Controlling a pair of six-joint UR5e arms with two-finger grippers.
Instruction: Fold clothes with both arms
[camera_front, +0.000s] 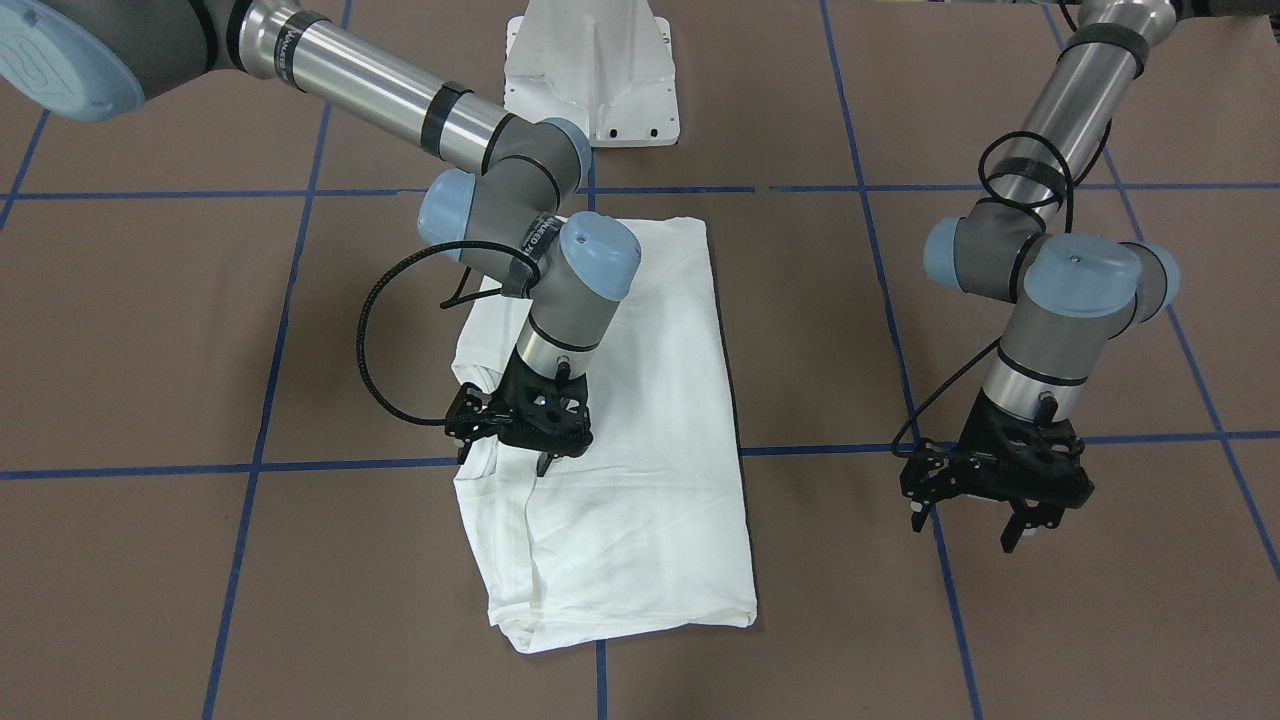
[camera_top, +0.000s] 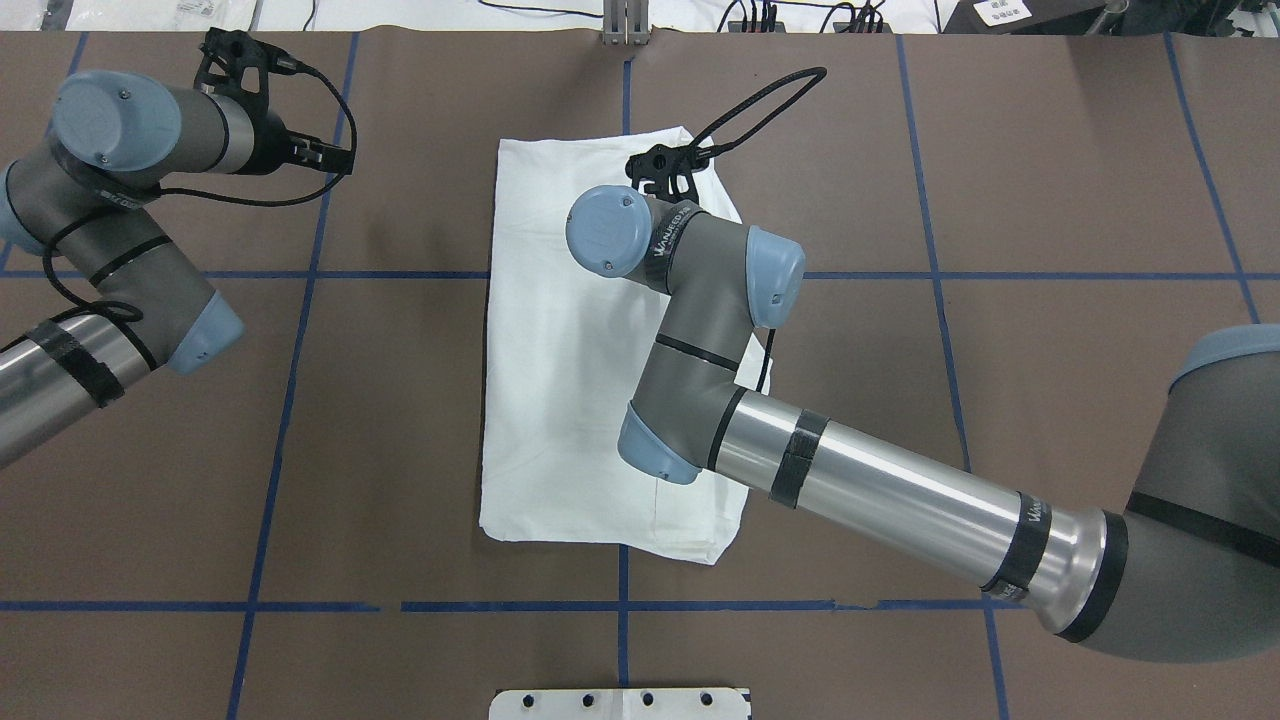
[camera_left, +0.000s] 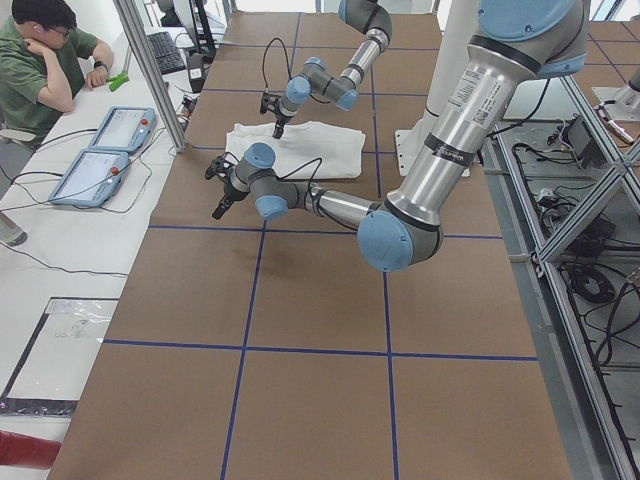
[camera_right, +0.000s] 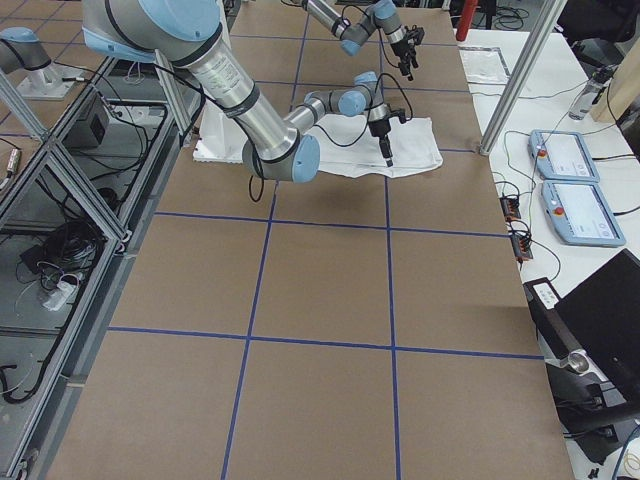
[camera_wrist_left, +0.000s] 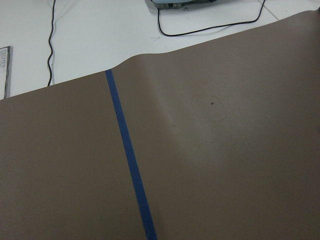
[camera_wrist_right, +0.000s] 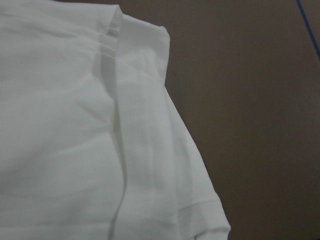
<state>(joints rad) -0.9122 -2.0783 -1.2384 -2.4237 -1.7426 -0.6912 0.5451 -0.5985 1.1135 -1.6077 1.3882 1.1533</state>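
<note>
Right arm (camera_front: 380, 95): silver tube, black tape bands, grey joints, light-blue caps, white lettering on wrist; black braided cable loops out at 9 o'clock. Left arm (camera_front: 1075, 95): same build, cable coiled round forearm. Right gripper (camera_front: 505, 458), left gripper (camera_front: 965, 530): black, skeletal. White pedestal base (camera_front: 590, 70).

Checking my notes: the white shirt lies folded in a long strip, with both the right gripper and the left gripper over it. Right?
No. Only the right gripper is over the shirt, at its edge. The left gripper hangs over bare table off to the side, as the exterior front-facing view shows. The shirt does lie folded in a long strip.
</note>
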